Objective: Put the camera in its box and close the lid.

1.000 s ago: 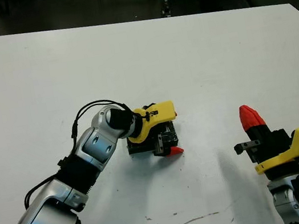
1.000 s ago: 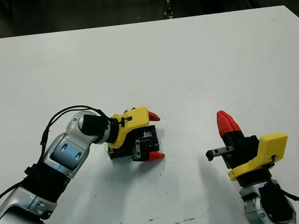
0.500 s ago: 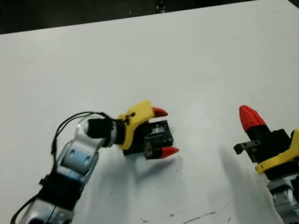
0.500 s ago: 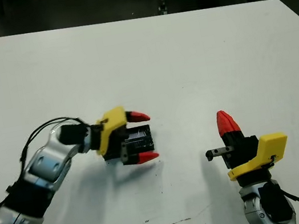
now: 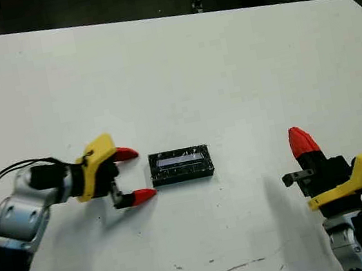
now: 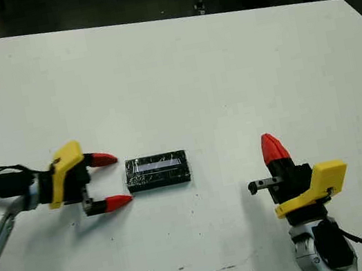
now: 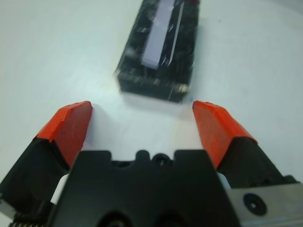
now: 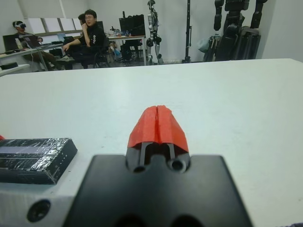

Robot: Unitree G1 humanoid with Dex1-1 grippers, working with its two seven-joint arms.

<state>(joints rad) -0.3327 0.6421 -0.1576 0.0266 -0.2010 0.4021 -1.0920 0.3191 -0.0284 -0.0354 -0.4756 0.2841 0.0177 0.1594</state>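
With the lid sitting on the box, the box's inside is hidden, so the camera cannot be seen. In the left wrist view the lid's far end is cut off and blurred. In the right wrist view its left end is cut off.

The box lies flat on the worktop with the lid on top of it, just ahead of the left claw, whose spread fingertips point at one short end without touching. The right claw is well apart on the box's far side. The camera cannot be seen, perhaps inside.
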